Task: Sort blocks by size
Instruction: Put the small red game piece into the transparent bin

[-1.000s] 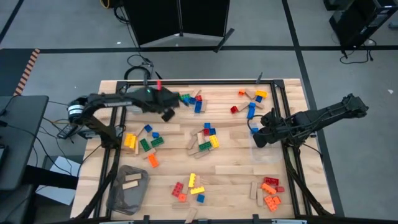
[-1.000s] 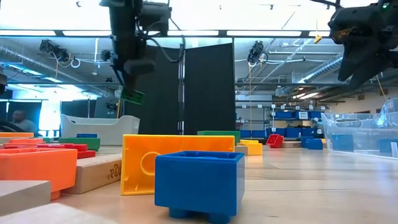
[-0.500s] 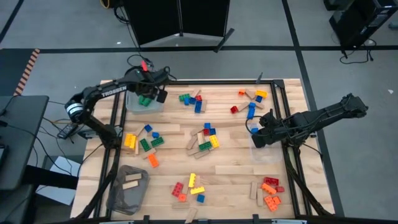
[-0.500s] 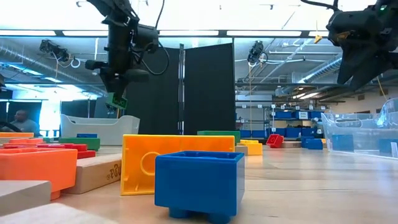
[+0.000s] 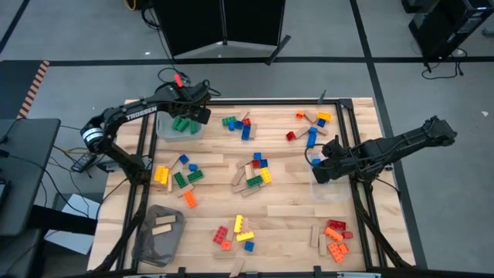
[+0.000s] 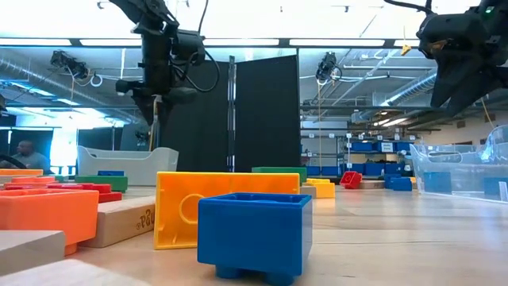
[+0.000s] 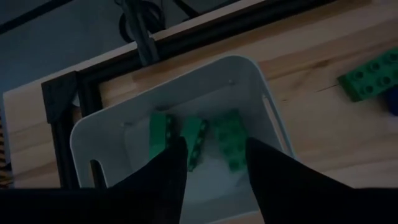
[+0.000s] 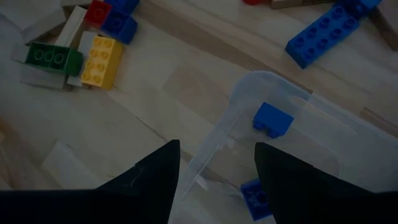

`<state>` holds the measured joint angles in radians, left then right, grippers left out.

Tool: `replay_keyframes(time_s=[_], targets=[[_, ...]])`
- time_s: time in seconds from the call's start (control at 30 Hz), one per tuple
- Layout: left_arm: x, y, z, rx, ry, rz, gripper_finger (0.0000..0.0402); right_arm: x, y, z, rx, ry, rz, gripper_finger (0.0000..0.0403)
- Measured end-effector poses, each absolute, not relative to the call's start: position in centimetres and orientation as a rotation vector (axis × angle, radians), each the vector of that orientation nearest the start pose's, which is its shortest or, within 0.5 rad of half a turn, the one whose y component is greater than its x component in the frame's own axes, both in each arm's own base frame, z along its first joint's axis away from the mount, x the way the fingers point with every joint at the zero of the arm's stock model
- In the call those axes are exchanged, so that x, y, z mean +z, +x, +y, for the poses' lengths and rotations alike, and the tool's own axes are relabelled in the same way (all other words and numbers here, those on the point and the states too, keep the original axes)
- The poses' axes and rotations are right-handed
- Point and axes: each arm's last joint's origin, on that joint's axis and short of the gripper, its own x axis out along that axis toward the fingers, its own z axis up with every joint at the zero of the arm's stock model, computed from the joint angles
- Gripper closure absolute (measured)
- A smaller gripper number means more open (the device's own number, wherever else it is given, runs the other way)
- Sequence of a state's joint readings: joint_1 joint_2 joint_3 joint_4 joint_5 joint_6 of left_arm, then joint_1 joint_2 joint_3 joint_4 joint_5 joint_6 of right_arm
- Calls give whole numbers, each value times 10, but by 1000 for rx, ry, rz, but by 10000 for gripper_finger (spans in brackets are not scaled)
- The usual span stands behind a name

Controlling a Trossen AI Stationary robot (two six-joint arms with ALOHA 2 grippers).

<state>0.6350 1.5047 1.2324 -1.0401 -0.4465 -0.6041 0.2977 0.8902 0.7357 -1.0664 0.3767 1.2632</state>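
The left gripper [image 5: 194, 116] hangs over the white bin [image 7: 273, 127] at the table's ten o'clock corner, fingers parted with nothing between them. Three green bricks [image 7: 196, 140] lie side by side on the bin floor directly beneath, so this bin seems to collect one size (or perhaps one colour). The right gripper [image 5: 323, 171] waits at three o'clock above a clear bin [image 8: 323, 112] holding small blue bricks [image 8: 272, 120], jaws apart and empty. Most blocks [image 5: 255, 174] sit scattered around the table's centre, unsorted.
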Motion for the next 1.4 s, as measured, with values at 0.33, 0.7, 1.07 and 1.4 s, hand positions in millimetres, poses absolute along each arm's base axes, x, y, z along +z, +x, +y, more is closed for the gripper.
replay_keyframes(time_s=[0.33, 0.7, 1.07, 1.4], targets=[[268, 217, 174, 1231, -482, 1128, 209, 241, 135, 30, -745, 708, 908, 180], [269, 231, 162, 1156, -462, 1095, 209, 241, 135, 30, -744, 706, 909, 180], [268, 243, 143, 1034, -392, 1134, 209, 241, 135, 30, -744, 706, 909, 180], [265, 244, 101, 984, -410, 1297, 208, 241, 135, 30, -732, 685, 916, 180]])
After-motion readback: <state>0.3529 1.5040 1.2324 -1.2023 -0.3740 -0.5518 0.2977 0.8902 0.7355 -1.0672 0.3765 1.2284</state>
